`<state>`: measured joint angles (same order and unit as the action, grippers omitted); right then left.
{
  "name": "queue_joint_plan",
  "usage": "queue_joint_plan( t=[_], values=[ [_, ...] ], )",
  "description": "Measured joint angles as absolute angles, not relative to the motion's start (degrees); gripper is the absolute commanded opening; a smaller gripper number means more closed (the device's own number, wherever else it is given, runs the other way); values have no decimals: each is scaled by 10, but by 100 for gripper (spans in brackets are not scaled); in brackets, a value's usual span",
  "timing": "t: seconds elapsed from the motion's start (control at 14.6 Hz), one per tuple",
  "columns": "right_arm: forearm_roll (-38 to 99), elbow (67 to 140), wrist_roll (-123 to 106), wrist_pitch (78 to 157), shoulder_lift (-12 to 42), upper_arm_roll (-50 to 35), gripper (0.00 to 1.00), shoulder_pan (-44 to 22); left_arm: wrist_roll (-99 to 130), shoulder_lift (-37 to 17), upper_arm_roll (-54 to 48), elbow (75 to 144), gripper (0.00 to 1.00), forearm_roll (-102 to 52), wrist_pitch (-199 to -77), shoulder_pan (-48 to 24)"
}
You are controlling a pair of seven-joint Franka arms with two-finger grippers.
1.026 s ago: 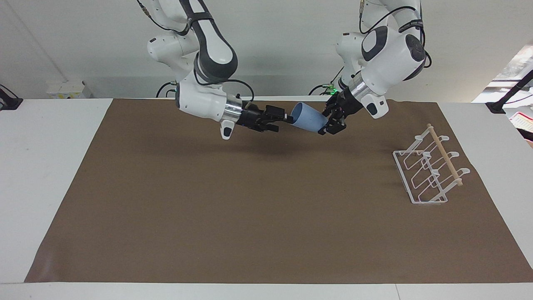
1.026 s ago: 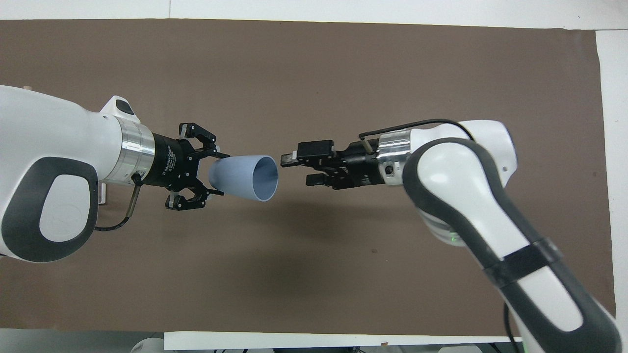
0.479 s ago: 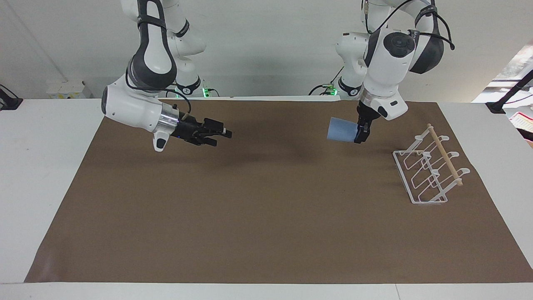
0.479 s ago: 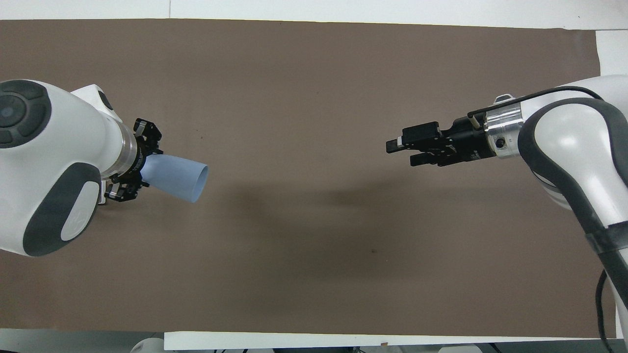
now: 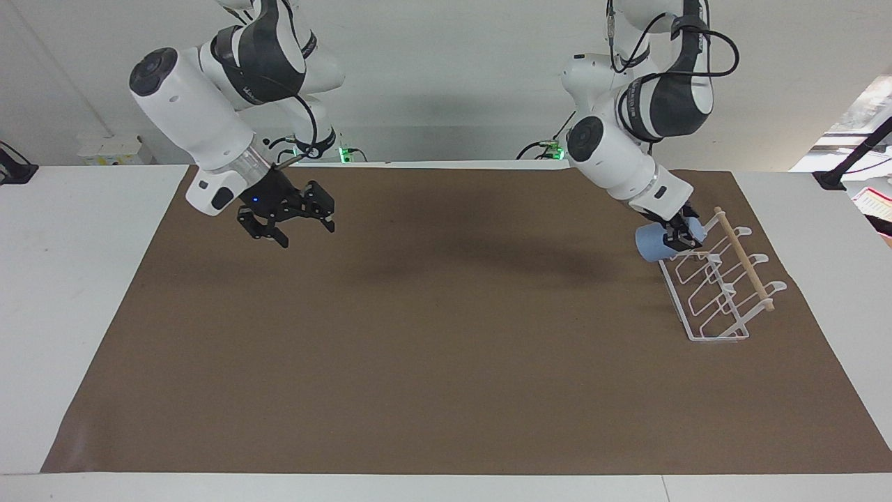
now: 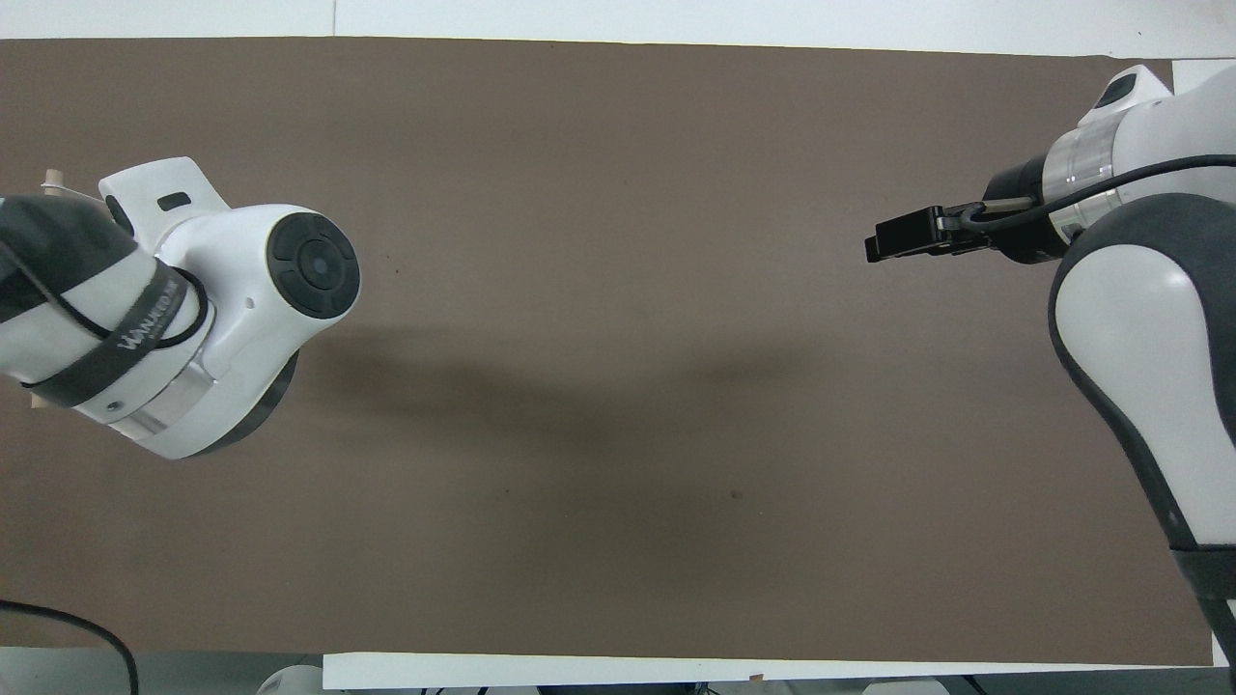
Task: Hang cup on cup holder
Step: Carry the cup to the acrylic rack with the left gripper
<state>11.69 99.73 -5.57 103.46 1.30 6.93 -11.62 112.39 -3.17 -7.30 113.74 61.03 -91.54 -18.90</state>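
There is one cup point(image 5: 653, 243) and one cup holder point(image 5: 718, 286) on the scene, and two arms, each with one pincer. The cup is light blue and it is held in the air by the left pincer point(image 5: 681, 236), which is clamped on its narrow end. The cup lies almost on its side, with the wide mouth pointing toward the middle of the brown mat point(image 5: 446, 348). It is high above the mat, beside the middle of the cup holder; whether it touches the wire, I cannot tell. In the overhead view the left arm covers both the cup and most of the holder.

The cup holder is white wire with one dowel on top. It stands on the mat at the left arm's end of the counter point(image 5: 77, 293).

The right pincer point(image 5: 296, 226) hangs over the mat at the right arm's end, holding nothing, with its two fingers apart. There is one mat, and it covers most of the white counter.
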Motion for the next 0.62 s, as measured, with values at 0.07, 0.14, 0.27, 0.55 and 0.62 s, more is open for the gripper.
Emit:
queue_joint_plan(
  t=[0.07, 0.14, 0.27, 0.55, 0.62],
  values=[
    [74, 978, -55, 1006, 12, 72, 99, -116, 1131, -37, -73, 1130, 0, 655, -900, -189],
    [35, 951, -53, 967, 11, 74, 99, -116, 1133, -41, -72, 1118, 0, 689, -889, -189],
    [-8, 895, -44, 882, 7, 76, 99, -115, 1132, -46, -69, 1099, 0, 733, -881, -183],
    [-24, 837, -40, 795, -1, 81, 99, -84, 1143, -85, -66, 1096, 0, 767, -881, -170],
    [-24, 838, -41, 791, -1, 81, 99, -71, 1153, -100, -66, 1096, 0, 774, -881, -170]
  ],
)
